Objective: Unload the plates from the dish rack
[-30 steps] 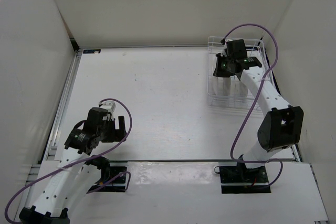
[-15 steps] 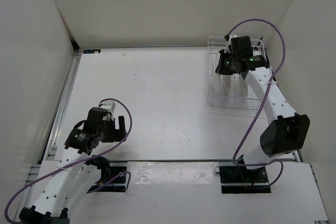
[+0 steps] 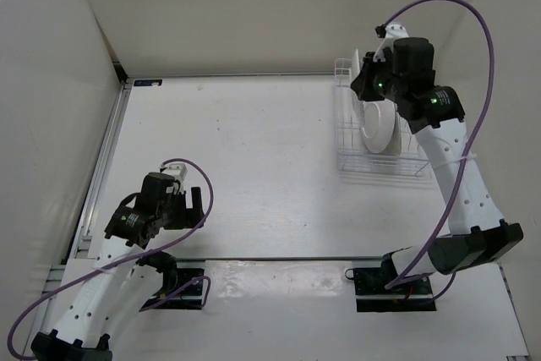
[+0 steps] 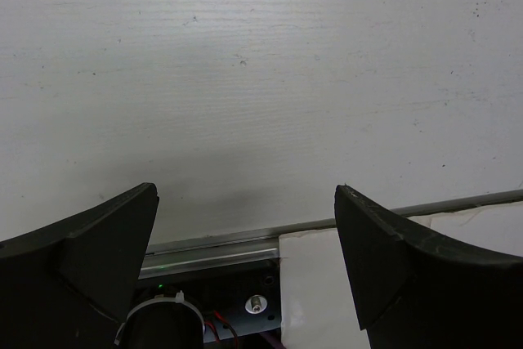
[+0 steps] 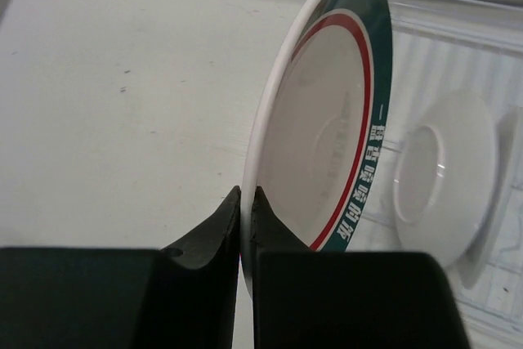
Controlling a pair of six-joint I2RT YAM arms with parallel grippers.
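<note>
FIRST PLATE OUT: The right claw (image 5: 248, 202) is clamped on the rim of the green-banded plate (image 5: 319, 145) and holds it upright, on edge, in the air above the far left corner of the white wire dish rack (image 3: 385, 168), at the far right of the surface (image 3: 254, 150). A second ago the same claw is down among the rack's tines; now the arm stands well higher and the plate is clear of the wires. It touches nothing but the two fingers pinching it, and the red ring and green band on its face are plain in the wrist view.

With that plate lifted, the second plate (image 3: 380, 131) shows, resting in the rack below and to the right of the raised one. The left claw (image 4: 245, 194) sits at the near left with its fingers wide apart and nothing between them, over bare surface.

By the look of it the task is partly done: one plate is freed but not yet set down, and the other is untouched.
</note>
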